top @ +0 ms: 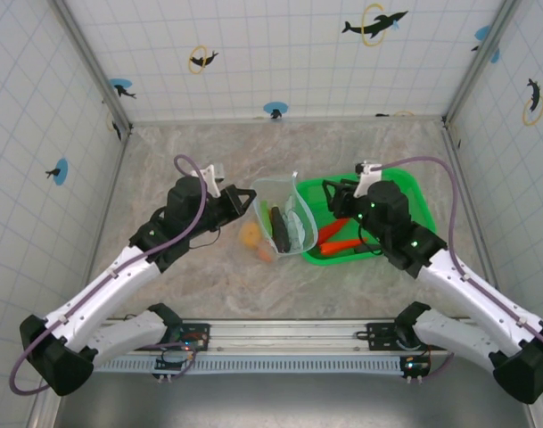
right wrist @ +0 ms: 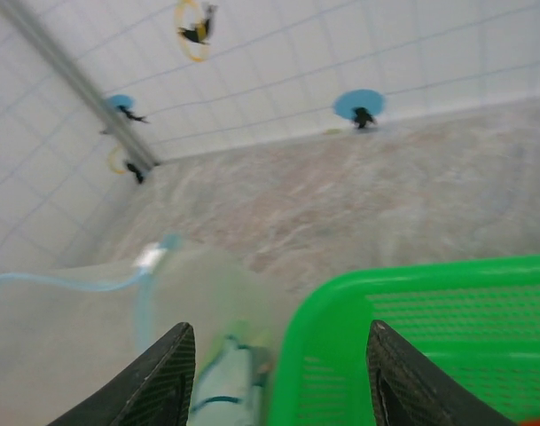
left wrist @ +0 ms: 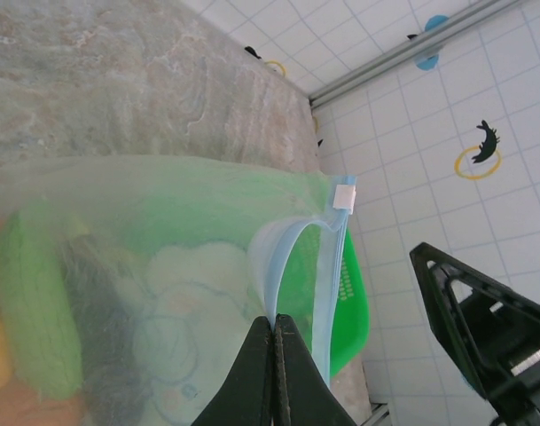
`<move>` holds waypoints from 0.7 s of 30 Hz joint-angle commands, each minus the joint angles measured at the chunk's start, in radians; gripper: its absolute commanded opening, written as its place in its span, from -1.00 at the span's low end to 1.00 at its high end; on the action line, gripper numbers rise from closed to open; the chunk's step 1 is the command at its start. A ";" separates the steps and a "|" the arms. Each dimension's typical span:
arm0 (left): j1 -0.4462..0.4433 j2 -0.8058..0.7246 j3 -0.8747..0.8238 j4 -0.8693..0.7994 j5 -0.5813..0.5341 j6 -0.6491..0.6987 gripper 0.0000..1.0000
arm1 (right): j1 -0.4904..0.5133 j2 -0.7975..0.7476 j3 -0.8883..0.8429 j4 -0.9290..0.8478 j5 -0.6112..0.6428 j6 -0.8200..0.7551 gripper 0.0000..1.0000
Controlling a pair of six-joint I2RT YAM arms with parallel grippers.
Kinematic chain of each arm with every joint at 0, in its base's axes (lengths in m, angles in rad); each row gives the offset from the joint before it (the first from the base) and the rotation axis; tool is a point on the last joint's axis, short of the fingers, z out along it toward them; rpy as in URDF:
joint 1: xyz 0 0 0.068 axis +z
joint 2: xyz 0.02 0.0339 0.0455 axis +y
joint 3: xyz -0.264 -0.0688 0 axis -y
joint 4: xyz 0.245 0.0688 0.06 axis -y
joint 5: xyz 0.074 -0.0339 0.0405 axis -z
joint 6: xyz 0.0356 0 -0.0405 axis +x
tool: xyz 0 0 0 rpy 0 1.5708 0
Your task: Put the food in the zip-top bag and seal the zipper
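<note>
Top external view is showing the left gripper (top: 250,197) sitting at the left rim of the zip-top bag (top: 300,214), which is standing with its mouth gaping upward near the middle of the marbled table (top: 164,160). Just beside the bag's lower left side, orange and tan round pieces (top: 251,235) are lying; whether they are inside the clear plastic or only against it I cannot tell. Inside the bag a green cucumber (top: 265,217) and a dark long piece (top: 280,230) are lying side by side. Against the bag's right side, a green basket (top: 405,192) is holding two carrots (top: 342,247), one red and one orange, in its left half. The right gripper (top: 333,201) is hovering over the basket's left rim, close to the bag. Left wrist view is showing the left gripper (left wrist: 271,324) with its fingers pressed together, pinching the light-blue zipper (left wrist: 292,232) at the bag's mouth. From that grip the strip is arching up to a white tab (left wrist: 345,195), and the cucumber (left wrist: 39,311) is showing as a green blur through the plastic, with the basket (left wrist: 354,293) behind. Right wrist view is showing the right gripper (right wrist: 278,377) with its fingers (right wrist: 154,382) spread wide and nothing between them, hanging above the place where the bag (right wrist: 74,355) is meeting the basket's rim (right wrist: 429,275).
</note>
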 commanded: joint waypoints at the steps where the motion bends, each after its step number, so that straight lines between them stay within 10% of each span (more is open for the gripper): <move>1: 0.000 -0.028 -0.022 0.003 -0.001 0.045 -1.00 | -0.115 0.008 0.018 -0.207 -0.058 0.016 0.11; 21: 0.001 -0.019 -0.086 0.051 0.029 0.101 -1.00 | -0.342 0.431 0.207 -0.670 -0.009 0.731 0.89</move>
